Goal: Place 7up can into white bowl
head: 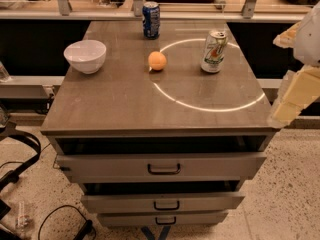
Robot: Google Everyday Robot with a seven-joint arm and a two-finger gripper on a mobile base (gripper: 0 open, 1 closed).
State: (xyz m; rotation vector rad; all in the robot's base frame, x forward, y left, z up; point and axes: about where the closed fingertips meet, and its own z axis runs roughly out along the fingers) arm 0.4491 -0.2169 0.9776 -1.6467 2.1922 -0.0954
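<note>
The 7up can (214, 50), silver-white with green lettering, stands upright on the right rear part of the grey cabinet top (125, 104). The white bowl (85, 56) sits upright and empty near the left edge of the top, far from the can. My gripper (296, 91) shows as cream-coloured parts at the right edge of the view. It is off the cabinet's right side, higher than and to the right of the can, and touches nothing.
A dark blue can (151, 19) stands at the rear centre. An orange ball-like fruit (157, 60) lies between the bowl and the 7up can. A bright ring of light (200, 106) marks the top. Drawers (162, 168) below stand slightly open. Cables (20, 159) lie on the floor at left.
</note>
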